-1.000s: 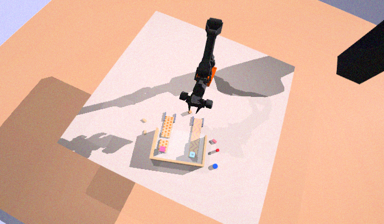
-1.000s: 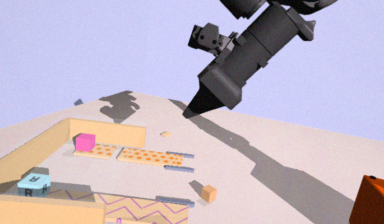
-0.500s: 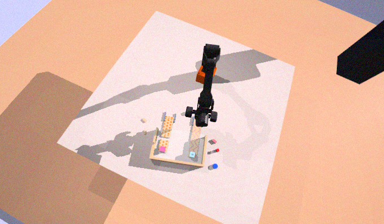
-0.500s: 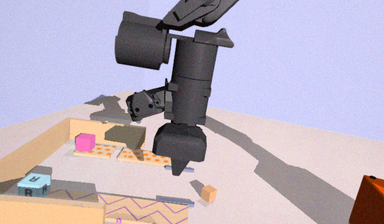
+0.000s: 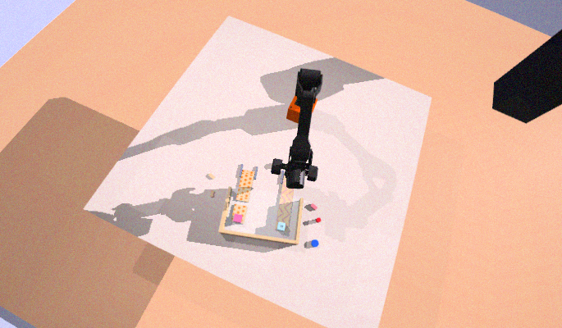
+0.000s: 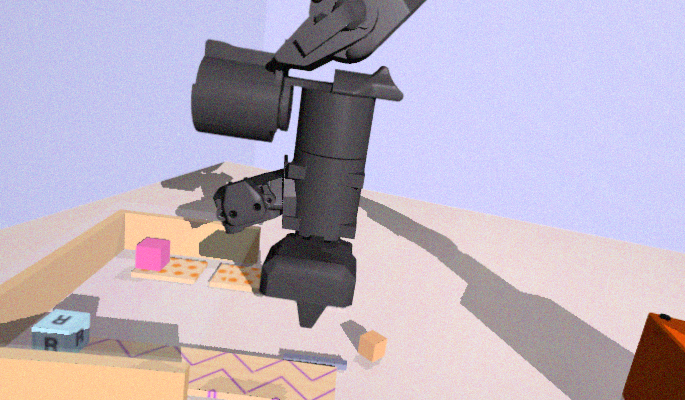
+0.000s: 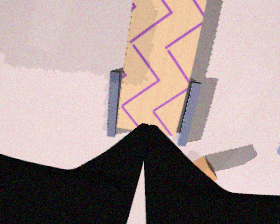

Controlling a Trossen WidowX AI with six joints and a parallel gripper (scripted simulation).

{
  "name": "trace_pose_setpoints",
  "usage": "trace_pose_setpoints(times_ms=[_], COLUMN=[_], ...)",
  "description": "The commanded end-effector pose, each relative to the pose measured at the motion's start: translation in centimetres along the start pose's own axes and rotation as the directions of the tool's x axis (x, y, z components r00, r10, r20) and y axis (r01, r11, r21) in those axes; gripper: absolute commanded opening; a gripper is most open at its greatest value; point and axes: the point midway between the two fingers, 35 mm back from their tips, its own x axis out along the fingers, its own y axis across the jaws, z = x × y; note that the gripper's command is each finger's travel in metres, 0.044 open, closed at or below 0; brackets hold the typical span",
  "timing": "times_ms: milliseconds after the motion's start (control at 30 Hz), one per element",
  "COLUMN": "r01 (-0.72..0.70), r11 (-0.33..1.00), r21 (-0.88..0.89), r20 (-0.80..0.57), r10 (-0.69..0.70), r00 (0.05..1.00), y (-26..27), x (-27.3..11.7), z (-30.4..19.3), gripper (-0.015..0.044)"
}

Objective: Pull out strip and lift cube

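Note:
The zigzag strip (image 5: 285, 211) (image 6: 267, 372) (image 7: 161, 60) shows no gap. The light-blue cube lettered R (image 5: 281, 226) (image 6: 62, 325) sits on its far end, inside the three-sided wooden frame (image 5: 260, 237) (image 6: 137, 225). The dotted strip (image 5: 247, 179) (image 6: 236, 277) is separated by a gap from a short dotted piece (image 5: 239, 210) (image 6: 184, 270), which carries a plain pink cube (image 5: 237, 218) (image 6: 152, 254). My gripper (image 6: 308, 325) (image 7: 147, 131) is shut and empty, pointing down above the zigzag strip's near end. The arm hides its tips in the top view.
Blue-grey rails (image 7: 113, 102) (image 7: 189, 112) flank the zigzag strip's near end. A small orange block (image 6: 372, 346) (image 7: 206, 168) lies close by. A pink block (image 5: 313, 207), a red-tipped piece (image 5: 317, 220) and a blue piece (image 5: 314, 243) lie outside the frame; a tan block (image 5: 211, 176) is opposite.

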Motion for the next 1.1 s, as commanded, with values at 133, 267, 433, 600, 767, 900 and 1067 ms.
trace_pose_setpoints(times_ms=[133,267,433,600,767,900,1067], r01=[-0.002,-0.002,-0.002,-0.002,-0.002,-0.002,-0.002], r11=[1.0,1.0,1.0,1.0,1.0,1.0,1.0], r21=[0.001,0.001,0.001,0.001,0.001,0.001,0.001], r20=[-0.013,-0.013,-0.013,-0.013,-0.013,-0.013,-0.013], r10=[0.002,0.002,0.002,0.002,0.002,0.002,0.002], r00=[1.0,1.0,1.0,1.0,1.0,1.0,1.0], y=[0.0,0.0,-0.1,-0.1,-0.2,-0.3,-0.3], x=[1.7,2.4,3.2,4.0,4.8,5.5,5.9], z=[-0.2,-0.3,-0.3,-0.4,-0.5,-0.6,-0.7], gripper=[0.0,0.0,0.0,0.0,0.0,0.0,0.0])
